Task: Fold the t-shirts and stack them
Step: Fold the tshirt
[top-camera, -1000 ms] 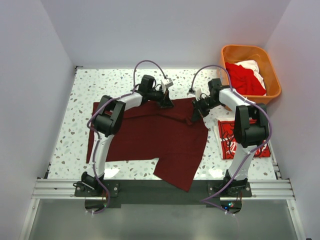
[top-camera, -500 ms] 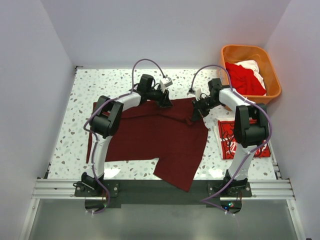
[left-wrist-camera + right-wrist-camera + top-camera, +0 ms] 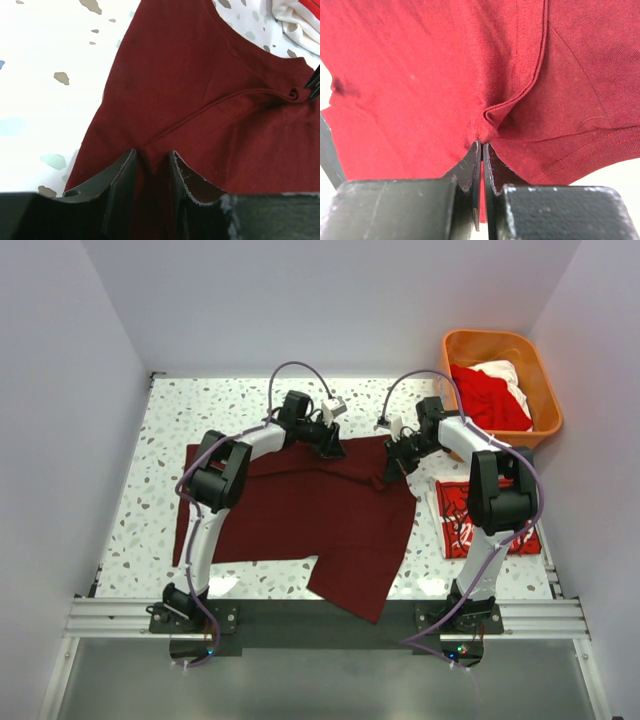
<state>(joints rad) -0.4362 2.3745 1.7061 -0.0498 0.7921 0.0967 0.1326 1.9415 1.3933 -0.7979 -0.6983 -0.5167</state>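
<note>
Starting overhead, where is the maroon shirt [image 3: 310, 515] found?

It is spread on the table [image 3: 150, 440], with one near corner lapped over the front edge. Its far edge is being taken by the left gripper [image 3: 335, 450] and is held by the right gripper [image 3: 390, 475]. A folded red shirt [image 3: 452, 525] is laid to its right, and more cloth is heaped in the basket [image 3: 458, 348].

What is shown by the left wrist?

A raised tuck of plain, dark, matt cloth lies between the parted fingers [image 3: 120, 187], and a taut ridge is drawn across from it.

And by the right wrist?

The fingers [image 3: 465, 170] are pressed tight on a small pleat beside a stitched seam.

How should it be handled?

It is judged light, limp and not slippery. Sagging is expected wherever it is unsupported, so edges or corners should be pinched and both sides lifted together.
</note>
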